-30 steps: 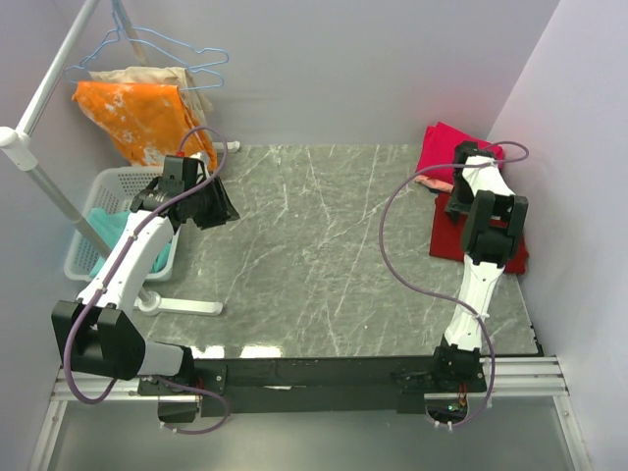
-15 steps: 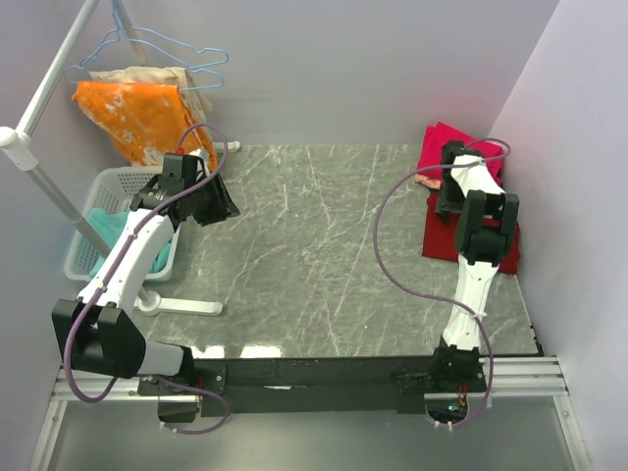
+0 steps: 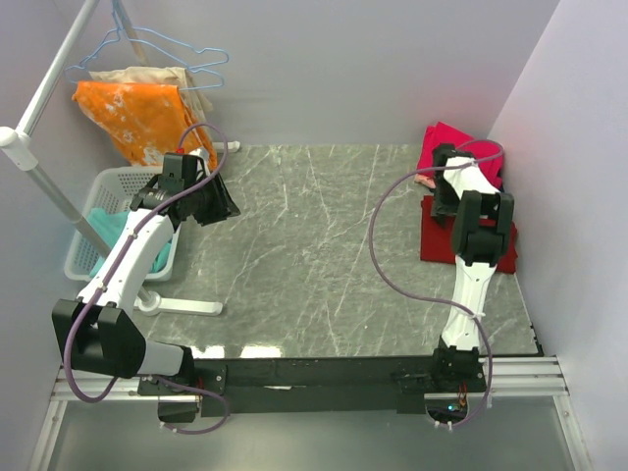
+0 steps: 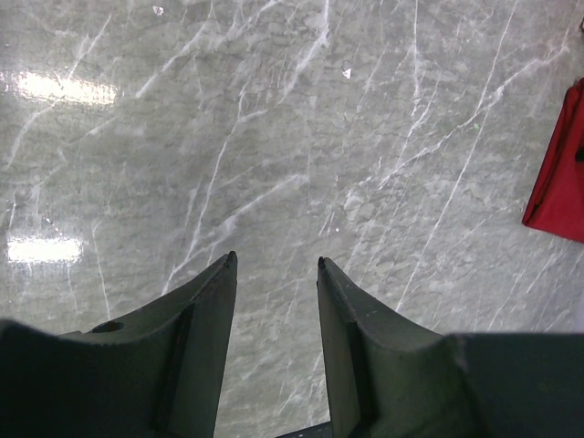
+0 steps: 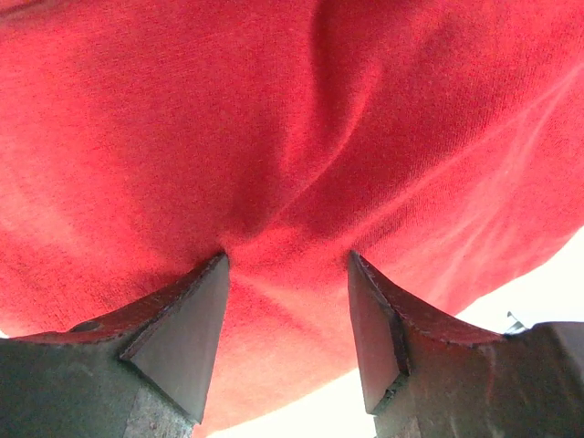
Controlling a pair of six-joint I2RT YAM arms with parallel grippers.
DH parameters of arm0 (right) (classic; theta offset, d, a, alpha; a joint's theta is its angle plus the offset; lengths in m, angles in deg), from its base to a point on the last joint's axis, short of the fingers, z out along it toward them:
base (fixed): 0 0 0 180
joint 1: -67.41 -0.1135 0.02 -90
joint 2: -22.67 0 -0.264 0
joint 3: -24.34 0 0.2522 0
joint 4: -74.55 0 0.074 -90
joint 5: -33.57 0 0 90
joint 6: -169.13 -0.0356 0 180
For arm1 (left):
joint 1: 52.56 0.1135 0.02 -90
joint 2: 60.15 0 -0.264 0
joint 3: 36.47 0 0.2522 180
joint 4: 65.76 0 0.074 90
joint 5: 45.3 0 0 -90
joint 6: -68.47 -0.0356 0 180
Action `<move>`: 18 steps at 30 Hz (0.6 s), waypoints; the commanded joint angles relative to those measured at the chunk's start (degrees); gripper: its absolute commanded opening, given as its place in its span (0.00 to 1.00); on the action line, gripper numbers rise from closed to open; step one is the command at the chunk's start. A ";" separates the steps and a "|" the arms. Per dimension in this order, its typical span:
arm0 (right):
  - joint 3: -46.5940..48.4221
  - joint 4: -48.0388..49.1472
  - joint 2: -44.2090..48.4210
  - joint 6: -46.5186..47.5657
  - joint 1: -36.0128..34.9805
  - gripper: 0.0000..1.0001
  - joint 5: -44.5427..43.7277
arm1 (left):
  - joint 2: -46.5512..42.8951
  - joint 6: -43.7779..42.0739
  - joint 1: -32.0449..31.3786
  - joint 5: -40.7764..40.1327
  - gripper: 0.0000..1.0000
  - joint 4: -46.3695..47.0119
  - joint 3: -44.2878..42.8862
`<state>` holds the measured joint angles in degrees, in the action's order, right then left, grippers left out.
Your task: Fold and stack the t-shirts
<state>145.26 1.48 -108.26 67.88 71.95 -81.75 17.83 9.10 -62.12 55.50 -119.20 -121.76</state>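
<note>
A folded dark red t-shirt point(image 3: 437, 240) lies at the table's right side, partly under my right arm. My right gripper point(image 3: 444, 196) is at its far end. In the right wrist view red cloth point(image 5: 274, 119) fills the frame. The right gripper point(image 5: 287, 257) stands open there, both fingertips pressed into that cloth. A bright pink t-shirt point(image 3: 446, 142) and a strip of peach cloth point(image 3: 425, 181) lie just behind. My left gripper point(image 3: 221, 206) hovers open and empty over bare marble point(image 4: 274, 137), and it point(image 4: 274, 260) sees the red t-shirt point(image 4: 558, 173) at the far right.
A white basket point(image 3: 108, 182) holding a teal t-shirt point(image 3: 103, 221) stands off the table's left edge. A clothes rack pole point(image 3: 39, 177) rises beside it, with orange cloth point(image 3: 137, 113) on hangers. The rack's white foot point(image 3: 182, 306) rests on the table. Walls close in behind and to the right.
My right gripper has shifted left and slightly back, and the folded dark red t-shirt has slid left with it. The left arm has not moved.
</note>
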 commanded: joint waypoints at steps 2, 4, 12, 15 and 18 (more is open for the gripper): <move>-2.57 -2.39 1.03 -2.03 4.43 0.61 0.19 | -0.98 -1.10 0.16 1.58 0.47 1.89 -0.98; -1.60 -2.57 1.64 -2.29 4.78 0.61 -0.43 | -0.90 -1.01 0.16 1.58 0.47 1.89 -0.90; -0.81 -1.25 5.33 -2.47 4.26 0.61 0.09 | -0.89 -0.84 0.16 1.59 0.49 2.15 -0.54; -0.02 0.16 9.11 -2.38 3.11 0.61 0.80 | -1.16 -0.93 0.16 1.14 0.51 2.50 -0.11; 0.69 1.47 14.11 -2.46 2.41 0.61 3.17 | -1.51 -1.10 0.16 0.53 0.52 2.94 0.16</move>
<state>144.56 0.47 -105.27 66.16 75.69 -80.20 17.83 9.10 -62.12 56.03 -119.09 -121.69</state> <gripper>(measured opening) 0.611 0.515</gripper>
